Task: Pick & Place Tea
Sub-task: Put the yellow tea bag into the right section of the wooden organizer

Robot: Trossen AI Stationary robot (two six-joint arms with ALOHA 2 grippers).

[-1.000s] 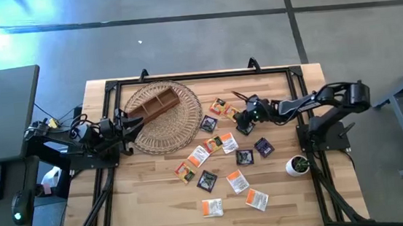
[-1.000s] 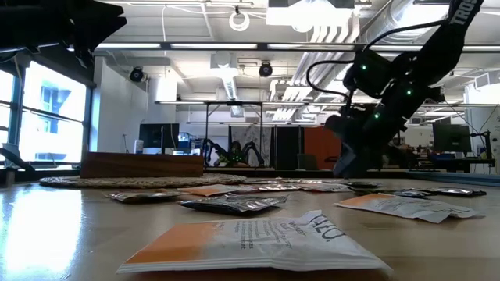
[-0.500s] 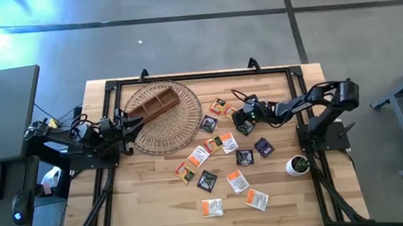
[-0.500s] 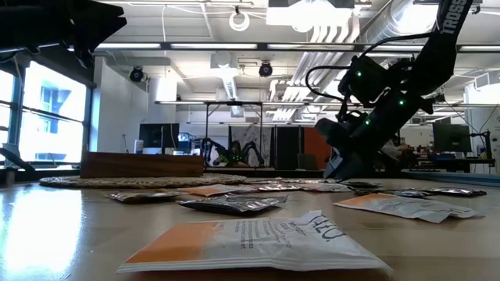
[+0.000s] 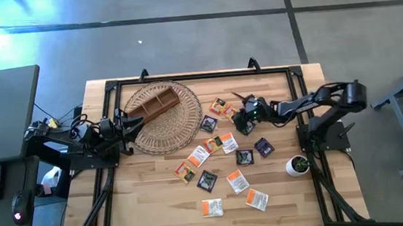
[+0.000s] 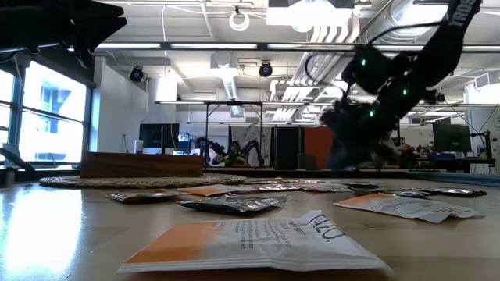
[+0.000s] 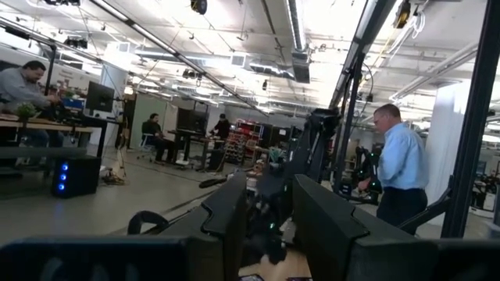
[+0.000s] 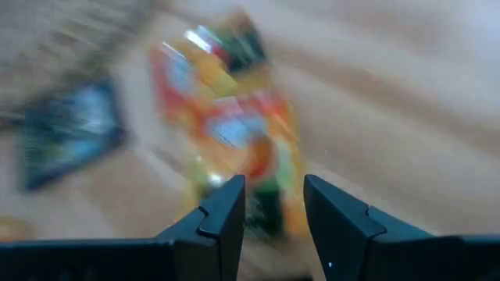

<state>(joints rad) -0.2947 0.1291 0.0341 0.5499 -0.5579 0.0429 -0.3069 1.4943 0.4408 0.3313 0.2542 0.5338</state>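
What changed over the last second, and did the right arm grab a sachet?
The right gripper swung toward the table's middle over the sachets, then edged back; it now hovers over the sachets near the basket, jaws open and empty. No sachet was picked up or shifted. The left gripper stayed parked at the wicker basket, with the wooden box unmoved.

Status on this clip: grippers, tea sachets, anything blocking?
Right gripper open, empty, above tea sachets scattered on table. Left gripper open, waiting by the wicker tray. Nothing blocking.
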